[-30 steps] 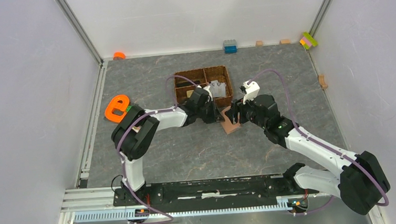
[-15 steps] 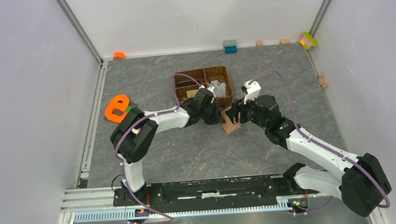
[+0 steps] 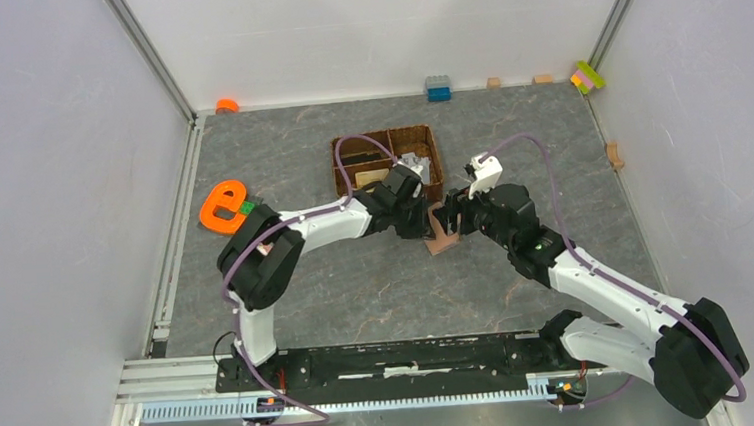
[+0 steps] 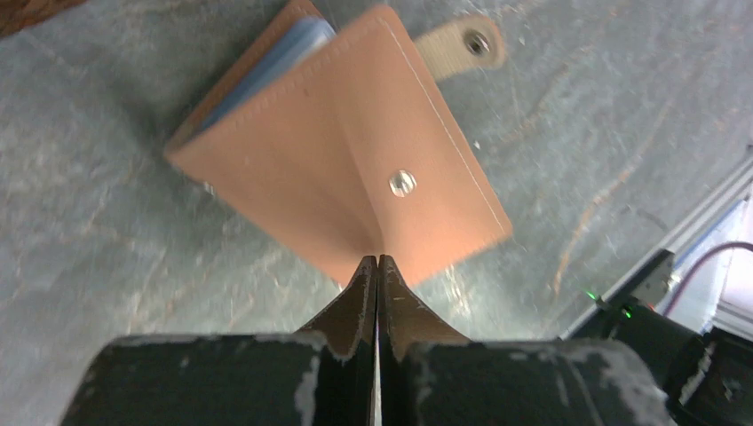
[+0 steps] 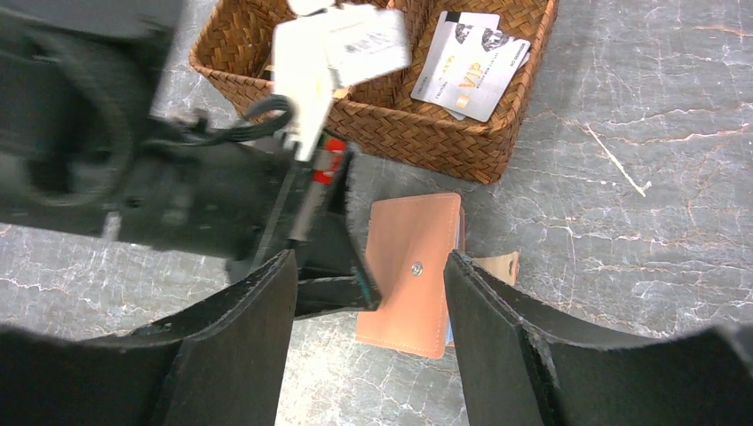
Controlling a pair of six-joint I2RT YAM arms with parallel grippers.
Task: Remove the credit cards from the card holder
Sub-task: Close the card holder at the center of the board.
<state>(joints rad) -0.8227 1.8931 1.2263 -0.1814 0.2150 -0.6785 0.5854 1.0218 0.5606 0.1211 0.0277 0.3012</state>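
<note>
The card holder (image 3: 442,235) is a salmon-pink wallet lying on the grey table just in front of the basket. In the left wrist view (image 4: 355,151) its stud (image 4: 402,183) and snap tab (image 4: 462,46) show, and pale blue card edges (image 4: 293,49) stick out of its far side. My left gripper (image 3: 424,224) is shut, its tips (image 4: 377,259) at the near edge of the wallet's cover, which creases towards them. My right gripper (image 5: 368,262) is open above the wallet (image 5: 417,266), one finger on each side. A grey VIP card (image 5: 471,62) lies in the basket.
The brown woven divided basket (image 3: 349,155) stands right behind the wallet and also shows in the right wrist view (image 5: 426,146). An orange letter-shaped piece (image 3: 222,206) lies at the left. A blue block (image 3: 437,88) and small coloured blocks (image 3: 587,76) line the back wall.
My left gripper has moved slightly, still at the wallet's left edge. My right arm has shifted slightly right, still over the wallet.
</note>
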